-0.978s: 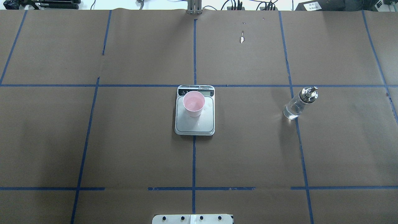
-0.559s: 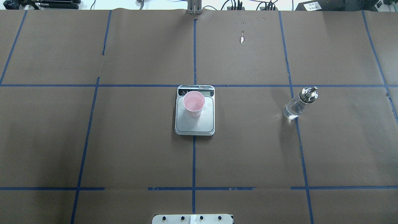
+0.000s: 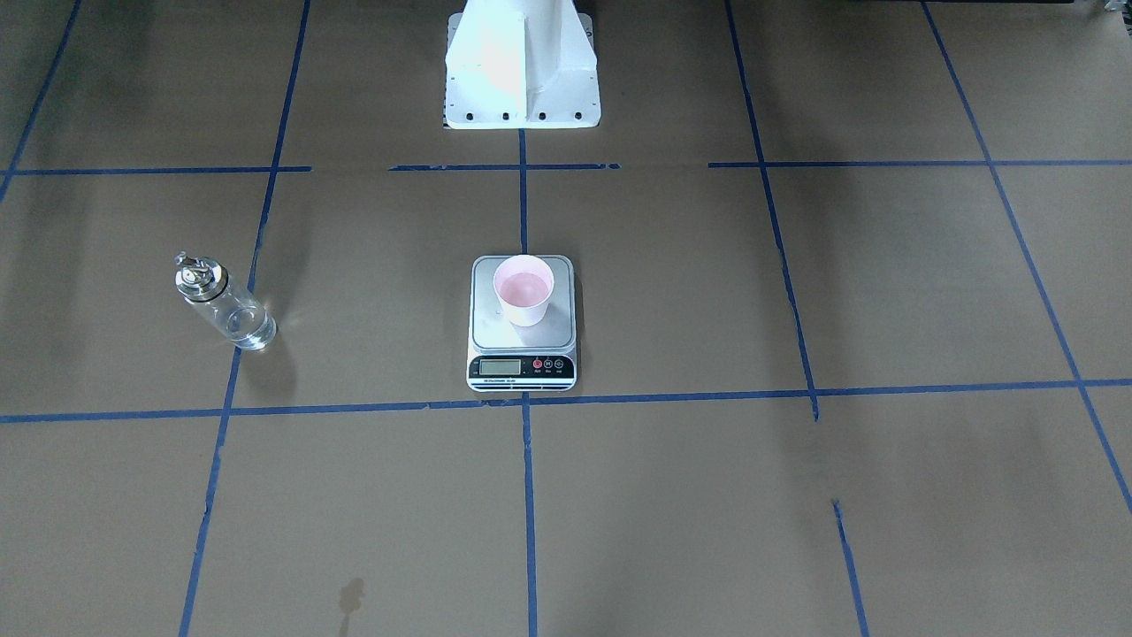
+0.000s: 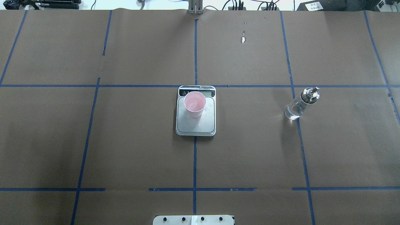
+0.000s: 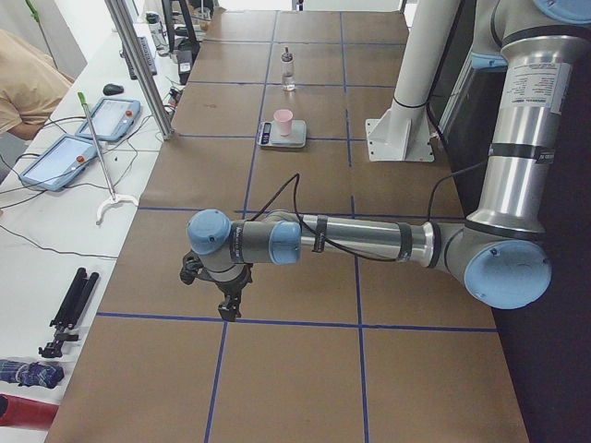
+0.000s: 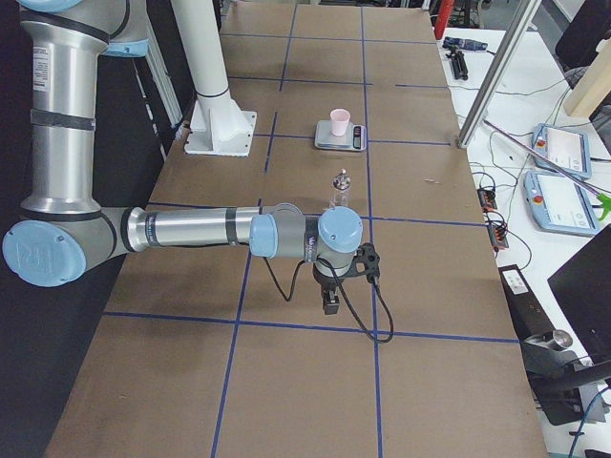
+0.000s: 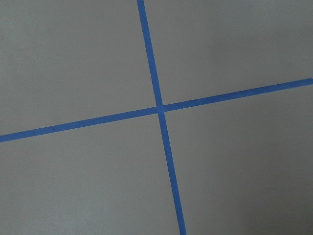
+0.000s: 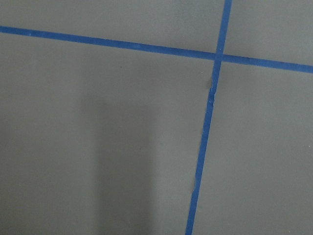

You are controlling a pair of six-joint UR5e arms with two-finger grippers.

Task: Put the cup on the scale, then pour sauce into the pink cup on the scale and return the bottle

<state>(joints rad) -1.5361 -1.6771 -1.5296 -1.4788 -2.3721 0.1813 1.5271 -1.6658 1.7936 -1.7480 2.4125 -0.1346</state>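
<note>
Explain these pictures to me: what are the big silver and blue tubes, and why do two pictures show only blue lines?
The tubes are two robot arms, the left arm and the right arm, beside a white post on a table covered in brown paper with blue tape lines. Two pictures look down on the table from opposite sides, two look along it from its ends, and two come from cameras on the wrists, which face only paper and tape. Each arm ends in a gripper. The left gripper and right gripper hang over bare paper, far from the objects, seemingly holding nothing; open or shut, I cannot tell. A pink cup stands on a kitchen scale, and a glass bottle stands upright apart from it, on the robot's right.
</note>
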